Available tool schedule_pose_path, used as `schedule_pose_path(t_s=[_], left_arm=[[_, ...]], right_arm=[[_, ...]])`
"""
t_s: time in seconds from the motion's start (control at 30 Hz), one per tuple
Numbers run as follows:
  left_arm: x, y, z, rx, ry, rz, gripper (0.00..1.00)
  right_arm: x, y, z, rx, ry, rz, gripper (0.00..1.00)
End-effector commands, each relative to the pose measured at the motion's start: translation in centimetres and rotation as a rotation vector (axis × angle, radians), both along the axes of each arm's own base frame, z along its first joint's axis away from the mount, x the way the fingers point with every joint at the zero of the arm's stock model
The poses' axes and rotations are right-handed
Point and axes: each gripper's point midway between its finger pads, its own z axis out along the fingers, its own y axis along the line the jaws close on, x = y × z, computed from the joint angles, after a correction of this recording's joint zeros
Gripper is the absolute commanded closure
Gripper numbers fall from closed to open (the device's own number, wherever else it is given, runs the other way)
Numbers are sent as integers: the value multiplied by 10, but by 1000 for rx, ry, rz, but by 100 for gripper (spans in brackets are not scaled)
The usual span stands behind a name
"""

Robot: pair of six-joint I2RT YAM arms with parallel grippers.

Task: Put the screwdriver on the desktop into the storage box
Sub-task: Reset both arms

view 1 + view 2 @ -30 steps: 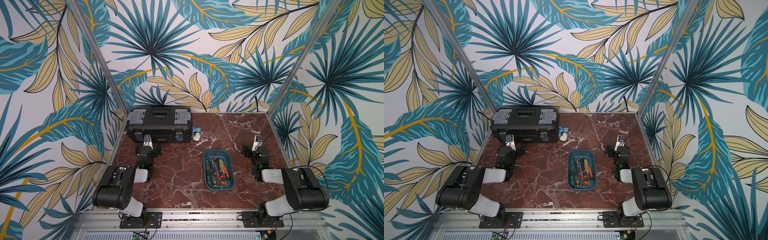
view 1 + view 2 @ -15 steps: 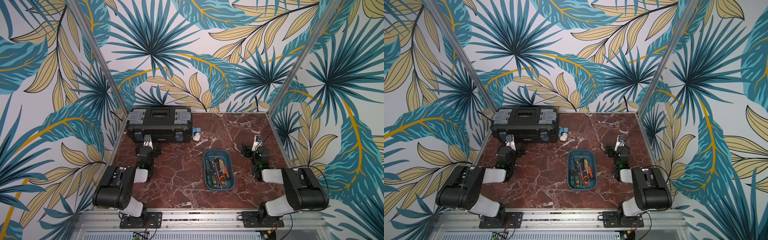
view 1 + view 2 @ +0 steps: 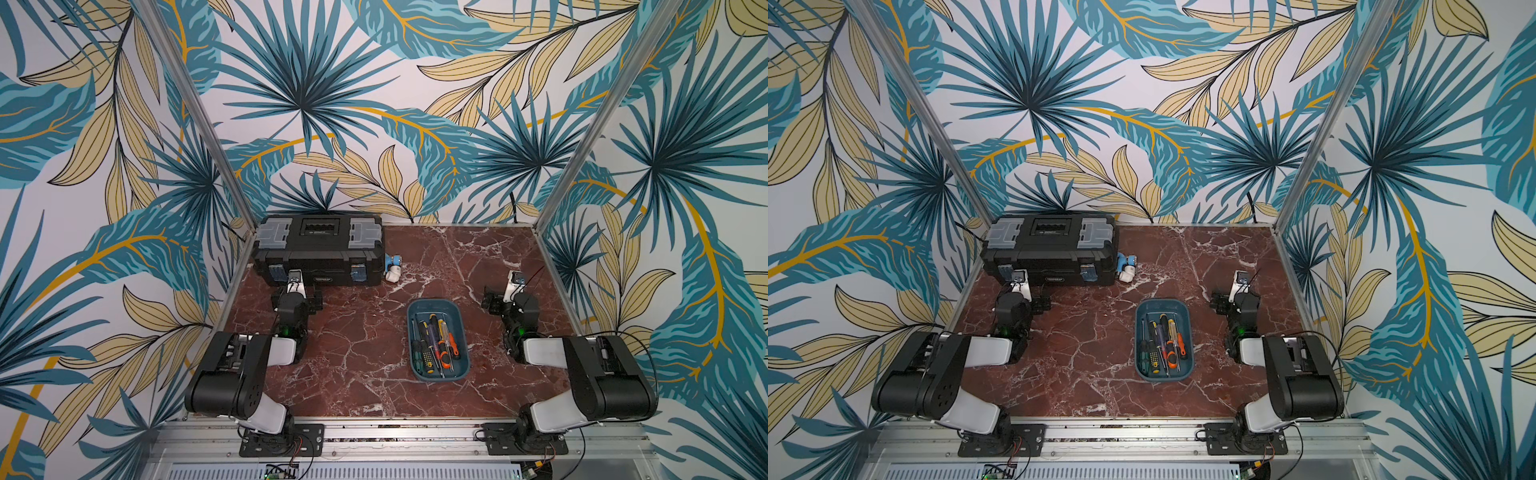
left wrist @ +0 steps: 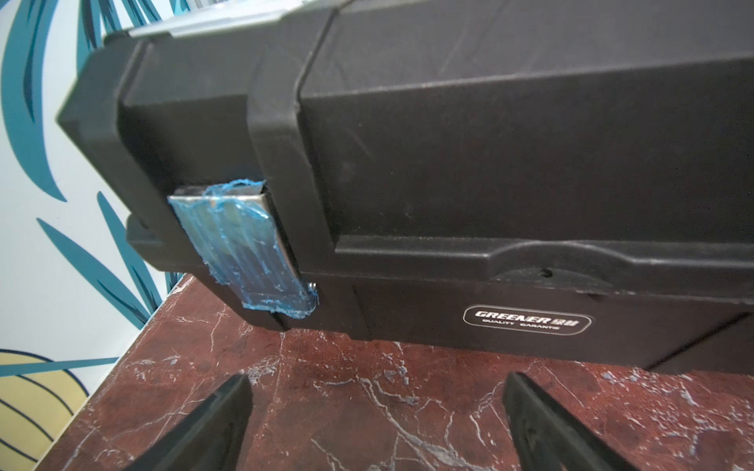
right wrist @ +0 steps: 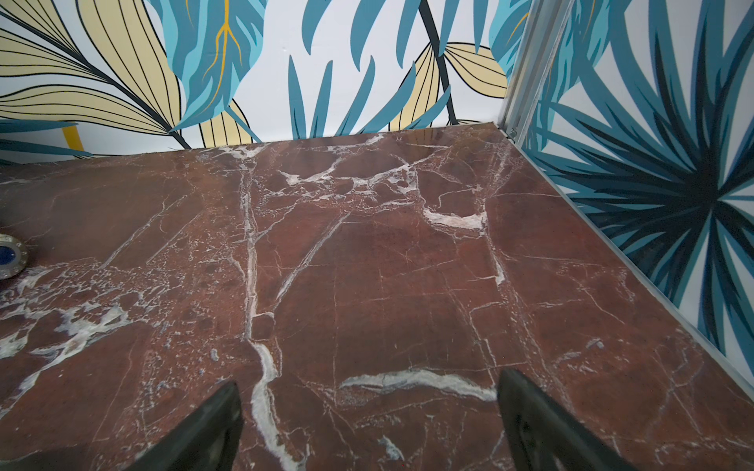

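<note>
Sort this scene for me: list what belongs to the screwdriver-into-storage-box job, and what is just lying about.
Job in hand:
- storage box
- screwdrivers, all lying in it; none seen loose
- desktop
- left gripper and right gripper, both open and empty

Lying about:
- black toolbox
- small blue-and-white object beside it
</note>
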Motion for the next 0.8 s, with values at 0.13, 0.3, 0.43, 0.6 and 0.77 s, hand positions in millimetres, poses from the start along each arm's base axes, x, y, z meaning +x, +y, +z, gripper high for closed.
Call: schedule_pose_path(t_s=[0.13, 0.3, 0.43, 0.6, 0.77], left_arm=[[4, -3, 10, -1, -27, -13, 0], [4, -3, 11, -1, -27, -13, 0], [4, -3, 11, -1, -27, -13, 0], [4, -3, 11, -1, -28, -13, 0], [4, -3, 11, 0, -28, -12, 0]], right_arm=[[3, 3, 6, -9, -11, 13, 1], [2, 3, 6, -9, -10, 13, 1], [3, 3, 6, -10, -10, 14, 0], [5, 4, 4, -13, 1, 20, 1], [4, 6, 5, -23, 0, 24, 1]])
